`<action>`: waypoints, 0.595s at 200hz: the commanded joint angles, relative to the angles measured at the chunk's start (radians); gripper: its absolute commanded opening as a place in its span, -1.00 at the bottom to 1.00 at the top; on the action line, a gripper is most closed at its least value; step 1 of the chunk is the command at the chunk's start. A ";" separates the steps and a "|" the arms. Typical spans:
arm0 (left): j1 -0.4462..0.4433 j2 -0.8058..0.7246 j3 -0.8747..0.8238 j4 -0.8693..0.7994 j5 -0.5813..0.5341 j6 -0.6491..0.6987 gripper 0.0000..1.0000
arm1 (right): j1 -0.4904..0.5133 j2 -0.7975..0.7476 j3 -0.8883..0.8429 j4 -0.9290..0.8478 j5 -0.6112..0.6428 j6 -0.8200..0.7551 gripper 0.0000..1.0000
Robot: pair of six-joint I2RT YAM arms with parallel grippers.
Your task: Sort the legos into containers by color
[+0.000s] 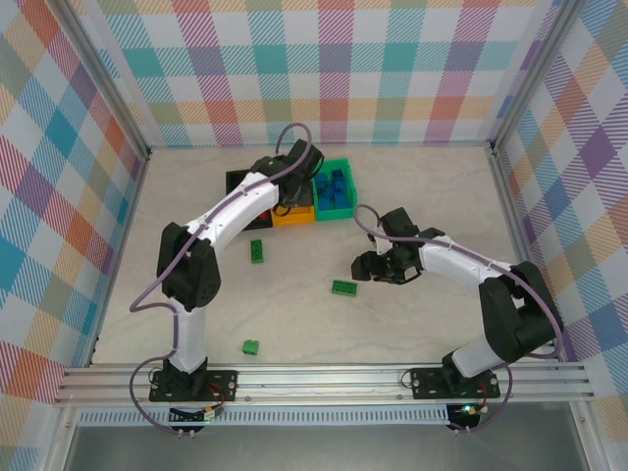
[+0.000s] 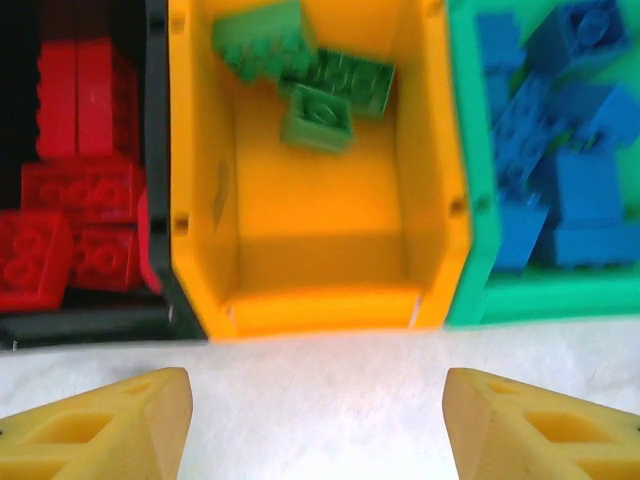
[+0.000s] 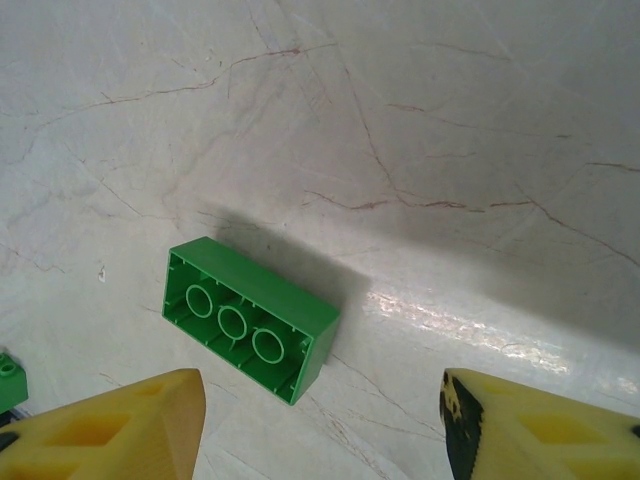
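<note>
The left gripper (image 2: pixel 318 432) hung above the orange bin (image 2: pixel 320 230), jaws wide apart, nothing held. The orange bin had a few green bricks (image 2: pixel 320 85) bunched at its far end, the rest of its floor bare. The black bin (image 2: pixel 155 130) touched the orange bin's left side, with red bricks (image 2: pixel 75 200) piled in it. The green bin (image 2: pixel 465 250) touched the orange bin's right side, packed with blue bricks (image 2: pixel 560 150).

The right gripper (image 3: pixel 318 432) was well apart from the orange bin, off to its near right, also spread open and empty, over the table (image 3: pixel 450 120). An upturned green brick (image 3: pixel 250 315), hollow side up, lay flat just ahead of its fingers (image 3: pixel 110 430), untouched.

A second loose brick (image 1: pixel 257 250), green, sat near the orange bin's near-left corner. A third loose brick (image 1: pixel 251 346), green too, was well apart from the orange bin on its near side.
</note>
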 commanded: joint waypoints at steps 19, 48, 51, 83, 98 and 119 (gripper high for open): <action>-0.001 -0.319 -0.371 0.176 0.129 -0.068 0.35 | 0.038 0.047 0.036 0.016 -0.018 -0.040 0.38; -0.001 -0.507 -0.588 0.175 0.160 -0.121 0.36 | 0.088 0.101 0.097 -0.022 0.010 -0.071 0.50; -0.001 -0.524 -0.606 0.170 0.160 -0.126 0.36 | 0.095 0.106 0.103 -0.026 0.016 -0.073 0.51; -0.001 -0.722 -0.784 0.112 0.177 -0.176 0.37 | 0.177 0.166 0.154 -0.073 0.105 -0.086 0.74; -0.001 -0.794 -0.853 0.087 0.208 -0.207 0.43 | 0.205 0.196 0.172 -0.091 0.140 -0.080 0.76; -0.002 -0.864 -0.937 0.055 0.242 -0.247 0.43 | 0.233 0.235 0.190 -0.107 0.189 -0.069 0.76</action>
